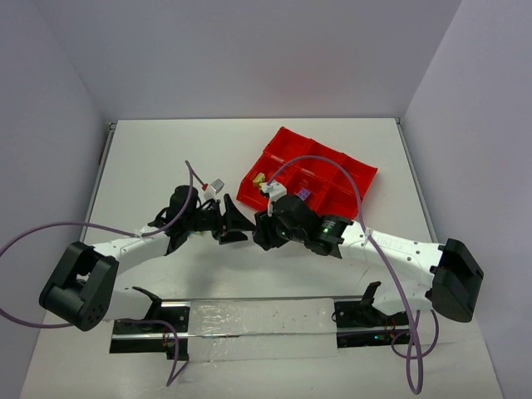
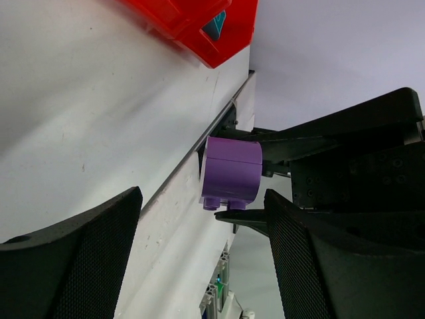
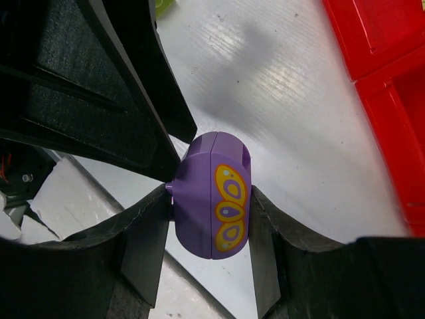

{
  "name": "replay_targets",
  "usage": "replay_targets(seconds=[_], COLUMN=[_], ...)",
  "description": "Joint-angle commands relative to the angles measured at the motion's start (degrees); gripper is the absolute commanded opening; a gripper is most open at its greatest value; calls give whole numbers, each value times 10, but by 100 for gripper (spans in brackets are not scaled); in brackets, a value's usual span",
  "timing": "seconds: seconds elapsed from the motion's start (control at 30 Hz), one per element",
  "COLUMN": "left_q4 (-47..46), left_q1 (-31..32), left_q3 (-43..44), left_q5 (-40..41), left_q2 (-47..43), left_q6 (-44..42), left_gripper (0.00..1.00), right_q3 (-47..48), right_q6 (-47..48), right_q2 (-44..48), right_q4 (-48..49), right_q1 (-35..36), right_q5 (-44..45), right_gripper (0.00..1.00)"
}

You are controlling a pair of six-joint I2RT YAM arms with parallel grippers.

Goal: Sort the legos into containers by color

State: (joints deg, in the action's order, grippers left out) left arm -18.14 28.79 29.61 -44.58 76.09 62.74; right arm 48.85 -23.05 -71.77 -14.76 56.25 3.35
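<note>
My right gripper [image 3: 210, 194] is shut on a purple lego [image 3: 214, 203], two joined purple pieces with a yellow butterfly print, held above the table. In the left wrist view the same purple lego [image 2: 231, 171] sits between the right gripper's black fingers [image 2: 312, 143], just beyond my left gripper [image 2: 202, 197], which is open and not touching it. In the top view the left gripper [image 1: 236, 224] and right gripper [image 1: 260, 229] meet tip to tip in front of the red tray [image 1: 278, 141]. A purple lego [image 1: 304, 194] and a pale yellow lego [image 1: 259, 177] lie in its near compartments.
The red tray [image 2: 192, 26] holds a teal lego [image 2: 216, 25] in one compartment; it also shows at the right of the right wrist view [image 3: 378, 66]. The left gripper's black fingers [image 3: 99, 73] fill that view's upper left. Purple cables loop over both arms.
</note>
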Motion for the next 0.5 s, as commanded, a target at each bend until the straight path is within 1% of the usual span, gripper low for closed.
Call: replay_targets(seconds=[0.0,0.13,0.33,0.47], left_q4=[-44,-51,-71,-79], left_q1=[8,18,29,34], left_q3=[18,23,23,20], left_q5=[-33,-34,-35,-32], left_q2=[8,18,31,32], left_q6=[-8,-8,2,7], left_gripper=[81,78,66,50], right_q3=[32,35,38,39], right_q6=[5,5,5,5], right_q2=[3,-3,-1,-2], right_q4=[15,15,16,16], right_q1=[5,6,5,6], right_q5=[-5,-8,-10,-11], right_gripper=[33,33,33,33])
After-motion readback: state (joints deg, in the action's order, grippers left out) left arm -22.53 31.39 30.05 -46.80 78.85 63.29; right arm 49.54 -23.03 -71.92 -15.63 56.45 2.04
